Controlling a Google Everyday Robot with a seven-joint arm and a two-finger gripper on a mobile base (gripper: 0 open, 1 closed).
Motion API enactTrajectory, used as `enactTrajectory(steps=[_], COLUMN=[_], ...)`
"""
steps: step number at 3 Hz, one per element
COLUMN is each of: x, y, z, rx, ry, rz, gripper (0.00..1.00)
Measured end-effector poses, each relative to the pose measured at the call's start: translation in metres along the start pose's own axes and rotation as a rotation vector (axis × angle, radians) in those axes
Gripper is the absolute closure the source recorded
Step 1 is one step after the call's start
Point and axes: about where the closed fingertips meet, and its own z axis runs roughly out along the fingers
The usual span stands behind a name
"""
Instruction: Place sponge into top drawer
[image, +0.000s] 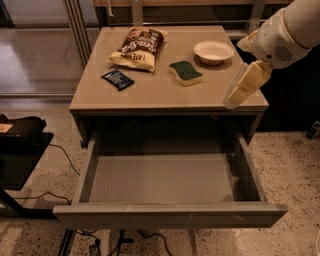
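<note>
The sponge (185, 72), dark green on top over pale yellow foam, lies on the tabletop (150, 92) right of centre, just in front-left of the white bowl. The top drawer (165, 180) stands pulled fully out below the table, its grey bottom bare. My gripper (239, 92) hangs from the white arm at the right, over the table's right front corner, about a hand's width right of and nearer than the sponge. It holds nothing.
A white bowl (213, 51) sits at the back right. A chip bag (138, 48) lies at the back centre-left, a flat dark blue packet (118, 79) in front of it. A black object lies on a black stand at left, and cables (20, 145) lie on the floor.
</note>
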Motion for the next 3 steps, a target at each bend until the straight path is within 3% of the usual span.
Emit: enactTrajectory(steps=[1, 2, 3], x=[-0.013, -0.025, -0.029], y=[-0.009, -0.027, -0.051], z=[0.024, 0.048, 0.066], rx=[-0.021, -0.027, -0.019], ry=[-0.023, -0.089, -0.184], rz=[-0.022, -0.013, 0.042], gripper=[0.0, 0.0, 0.0])
